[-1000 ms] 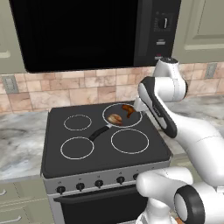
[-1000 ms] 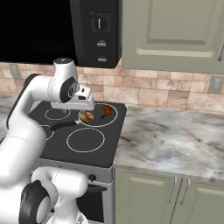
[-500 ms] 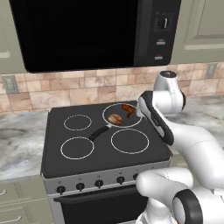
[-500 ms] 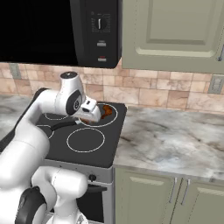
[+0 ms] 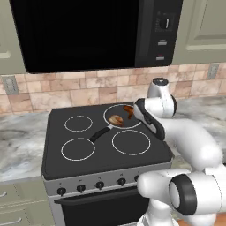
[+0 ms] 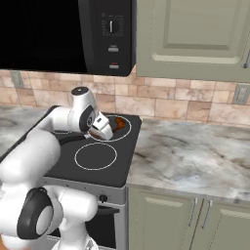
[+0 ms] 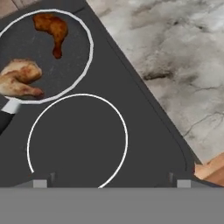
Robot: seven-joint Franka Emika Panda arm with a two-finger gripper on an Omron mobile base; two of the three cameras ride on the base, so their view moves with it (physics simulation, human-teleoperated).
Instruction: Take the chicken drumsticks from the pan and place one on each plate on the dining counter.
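The dark grey pan (image 7: 65, 65) sits on the stove's back right burner, its black handle (image 7: 5, 117) pointing toward the front left. A plump pale drumstick (image 7: 19, 78) and a slimmer reddish-brown drumstick (image 7: 53, 27) lie apart inside it. Both also show from the left base, the pale drumstick (image 5: 116, 119) and the reddish drumstick (image 5: 128, 109) in the pan (image 5: 123, 123). My gripper (image 7: 111, 183) hangs open and empty over the front right burner, to the right of the pan (image 6: 116, 132), touching nothing. The plates and the dining counter are out of view.
White burner rings (image 7: 76, 140) mark the black stove top (image 5: 106, 137). A marbled worktop (image 6: 190, 151) runs to the stove's right, another to the left (image 5: 20, 141). A black microwave (image 5: 84, 31) hangs above, with tiled wall behind. Knobs line the stove front.
The hand has dropped and tilted from above the pan's right rim toward the front right burner. The jaws stayed wide. Pan and drumsticks have not moved.
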